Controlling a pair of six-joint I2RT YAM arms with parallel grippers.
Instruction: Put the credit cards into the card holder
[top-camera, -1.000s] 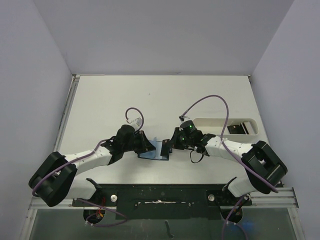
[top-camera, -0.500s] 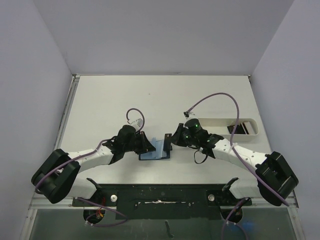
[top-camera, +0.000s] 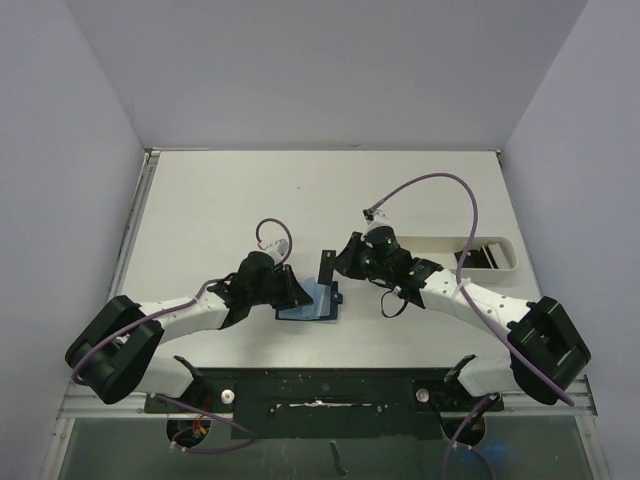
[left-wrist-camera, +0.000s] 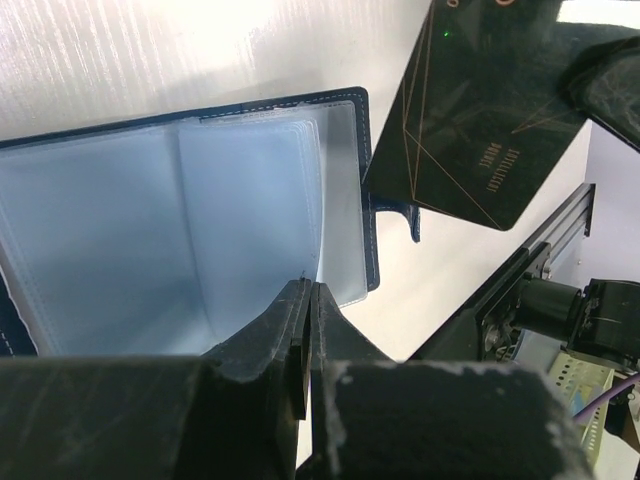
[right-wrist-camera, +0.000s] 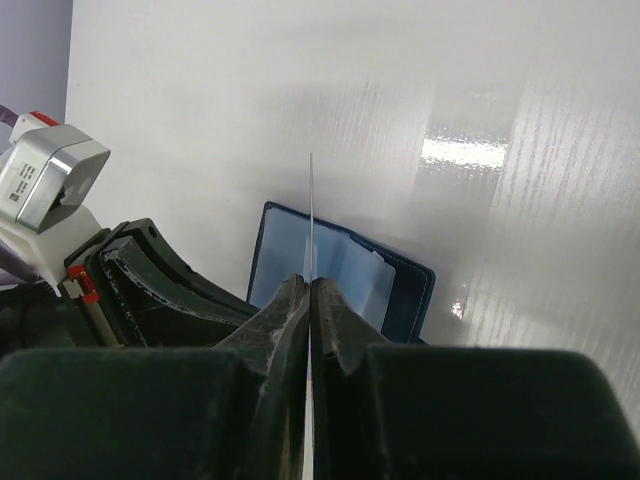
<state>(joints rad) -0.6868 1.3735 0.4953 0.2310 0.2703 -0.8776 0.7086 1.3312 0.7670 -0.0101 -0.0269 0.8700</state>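
card holder (top-camera: 306, 303) open | right claw (right-wrist-camera: 309, 287) holds credit card (left-wrist-camera: 480, 120) over its edge

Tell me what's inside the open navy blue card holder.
Inside the navy blue folding card holder: stacked translucent pale-blue plastic sleeves, the top ones showing no card. Lower sleeves are covered, so unseen.

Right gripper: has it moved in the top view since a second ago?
Yes. The right gripper, shut on a dark card, has shifted away from the arm bases and is now nearly level with the white tray.
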